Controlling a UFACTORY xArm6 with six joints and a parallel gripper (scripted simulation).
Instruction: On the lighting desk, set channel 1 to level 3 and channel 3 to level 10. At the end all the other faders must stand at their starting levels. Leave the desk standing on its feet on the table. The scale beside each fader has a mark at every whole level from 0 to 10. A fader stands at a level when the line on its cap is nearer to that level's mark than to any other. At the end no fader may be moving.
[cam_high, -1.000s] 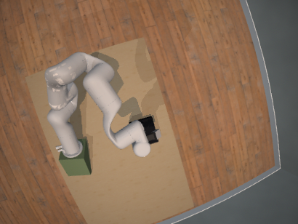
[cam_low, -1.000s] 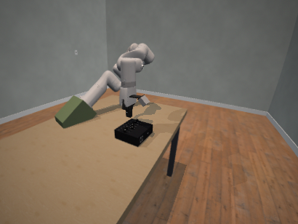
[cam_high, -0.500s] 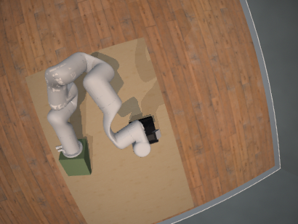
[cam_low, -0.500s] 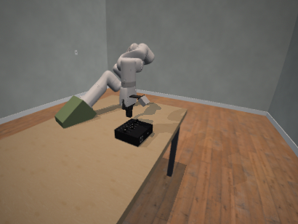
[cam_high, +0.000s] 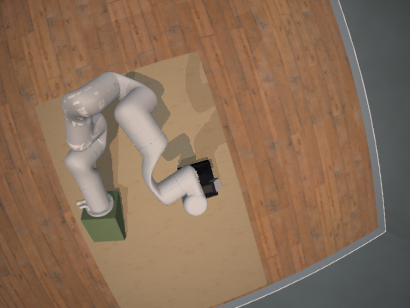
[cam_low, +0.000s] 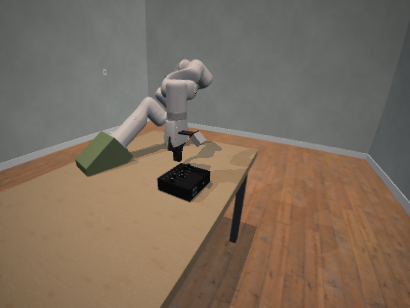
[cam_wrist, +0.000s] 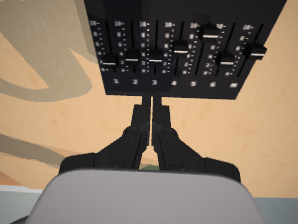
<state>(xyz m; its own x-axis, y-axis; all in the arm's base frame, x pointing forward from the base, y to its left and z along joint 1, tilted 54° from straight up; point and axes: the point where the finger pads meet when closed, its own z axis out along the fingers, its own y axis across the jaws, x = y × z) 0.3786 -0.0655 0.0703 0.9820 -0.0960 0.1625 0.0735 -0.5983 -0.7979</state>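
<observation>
Your lighting desk (cam_high: 208, 194) (cam_low: 183, 182) (cam_wrist: 165, 86) is a squat, matte black box with pale printing, standing on the table near its edge. Its faders have blocky black caps, each with a light line, in long dark slots beside tick scales. In the wrist view, the channel 1 cap (cam_wrist: 109, 60) and the channel 3 cap (cam_wrist: 155, 58) sit low, while the channel 5 cap (cam_wrist: 210, 34) is high. Your gripper (cam_low: 177, 159) (cam_wrist: 151, 102) has its slim black fingers together, with nothing between them, above the desk's numbered side. The arm (cam_high: 142, 122) (cam_low: 176, 95) is smooth, rounded and whitish, rising from a green, slant-sided block (cam_high: 106, 229) (cam_low: 102, 154). The table (cam_high: 200, 255) (cam_low: 105, 225) is pale, lightly grained wood, over reddish-brown planks (cam_high: 295, 150) (cam_low: 300, 240), with mottled grey walls (cam_low: 280, 65) around.
</observation>
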